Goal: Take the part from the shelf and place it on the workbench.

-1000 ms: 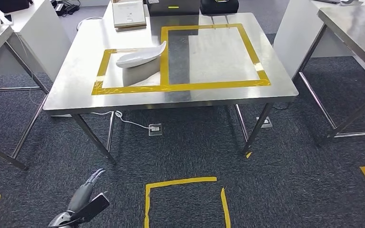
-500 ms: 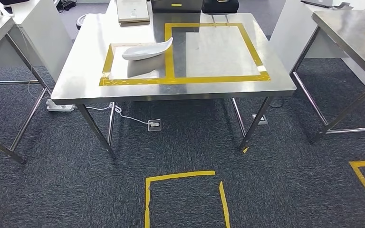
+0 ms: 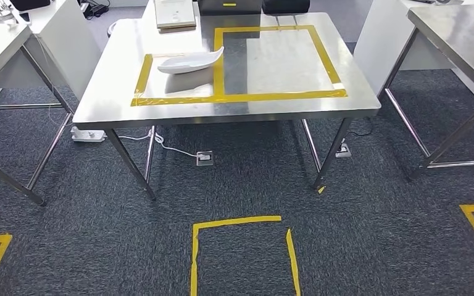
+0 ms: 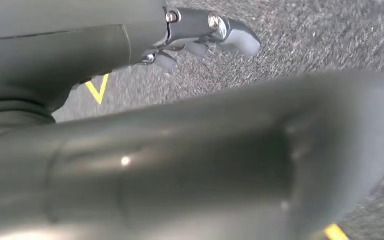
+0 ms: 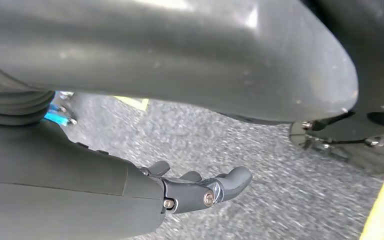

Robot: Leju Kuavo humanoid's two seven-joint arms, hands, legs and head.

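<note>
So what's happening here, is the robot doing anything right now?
Nothing is being handled at this moment. The white part already lies on the steel workbench, inside the smaller yellow-taped box. Both arms hang down over the carpet: the left hand and the right hand hold nothing, their fingers loosely curled. The robot stands back from the bench, looking down at it.

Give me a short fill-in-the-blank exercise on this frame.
1. The white part lies inside the ____ of the two yellow tape outlines on the steel workbench.
2. The floor under the workbench is dark ____.
3. The left hand and right hand hang over the floor holding ____.

Missing words: smaller; carpet; nothing
</note>
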